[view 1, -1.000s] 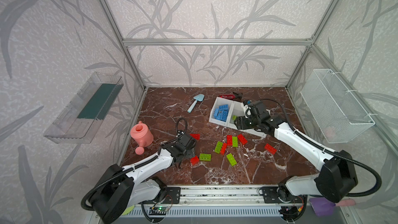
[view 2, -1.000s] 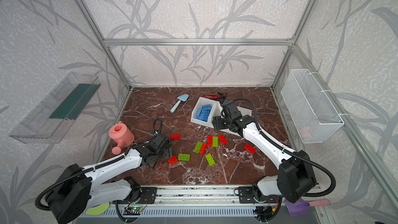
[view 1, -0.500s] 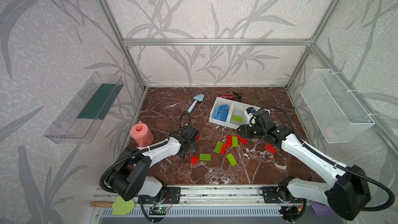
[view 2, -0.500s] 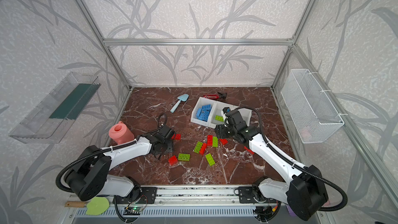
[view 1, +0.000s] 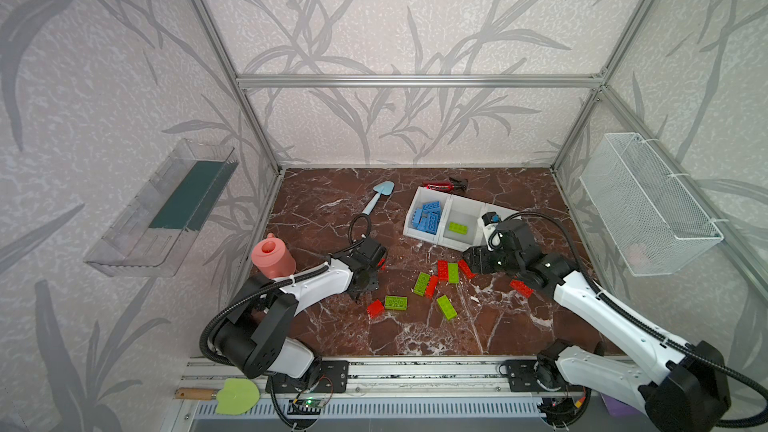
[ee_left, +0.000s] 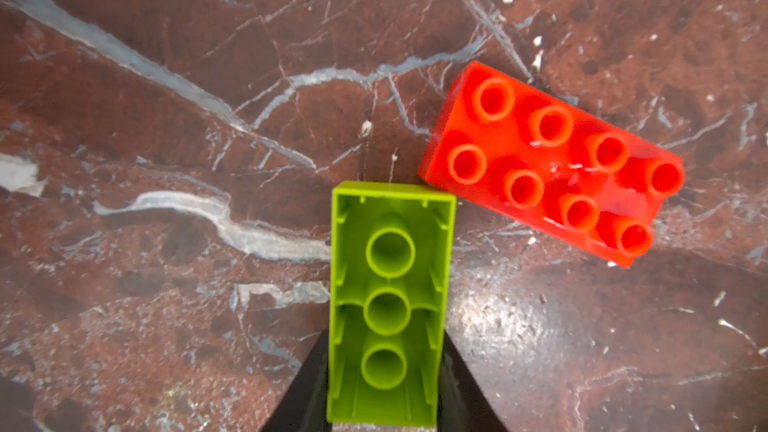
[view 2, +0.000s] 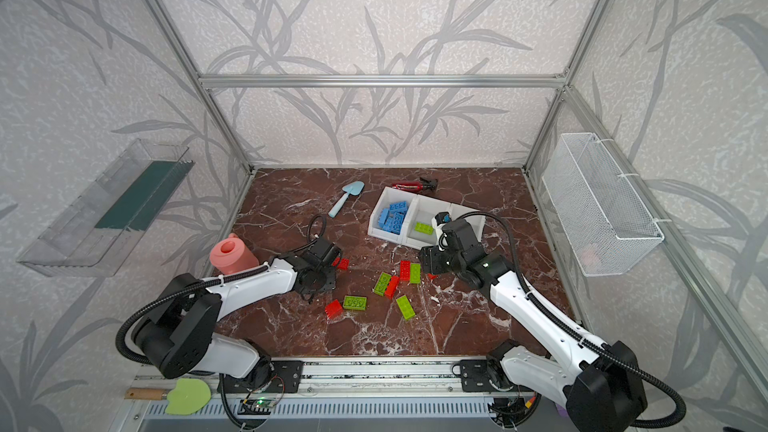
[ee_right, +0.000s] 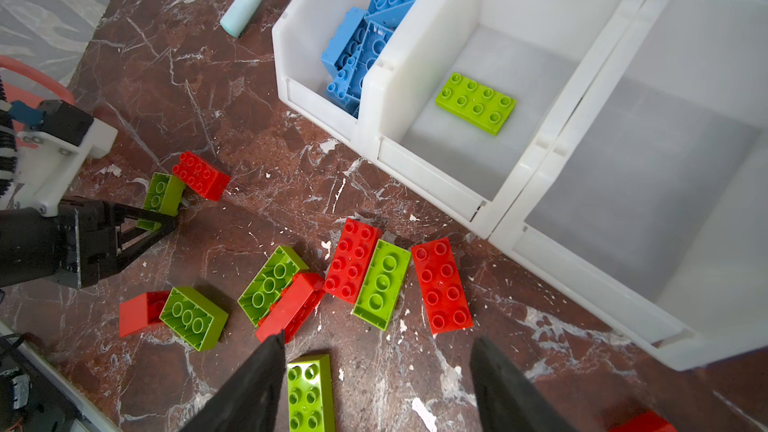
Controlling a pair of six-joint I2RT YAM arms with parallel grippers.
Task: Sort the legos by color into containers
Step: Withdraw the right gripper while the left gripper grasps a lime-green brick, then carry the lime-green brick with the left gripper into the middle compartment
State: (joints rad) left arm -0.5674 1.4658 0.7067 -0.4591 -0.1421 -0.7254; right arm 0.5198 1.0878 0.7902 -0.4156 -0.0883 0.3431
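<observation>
The sorting is partly done. The containers (ee_right: 432, 172) stand just ahead of the right end effector (ee_right: 378, 340). One end bin holds a heap of blue legos (ee_right: 365, 47), and I see no blue piece on the tabletop (ee_right: 291, 184), so blue looks finished. The middle bin holds only a single green lego (ee_right: 476, 103). The third bin (ee_right: 665, 201) is bare, so no red piece is sorted yet.

The left end effector (ee_right: 168, 220) is closed on a lime green lego (ee_left: 388, 276) and grips its long sides, with the hollow underside toward the wrist camera. It is low over the tabletop, and I cannot tell if the piece is already lifted. Just beyond the fingertips, its far corner touches a red lego (ee_left: 548, 160).

The right end effector has its fingers wide apart and holds nothing. It hangs over the loose pile, where one green piece (ee_right: 309, 392) lies close beside one finger. Other green legos (ee_right: 382, 280) and red legos (ee_right: 442, 284) lie mixed a little further ahead.

In my judgement about half of the work is left: the gripped piece, four more green ones and about six red ones.
</observation>
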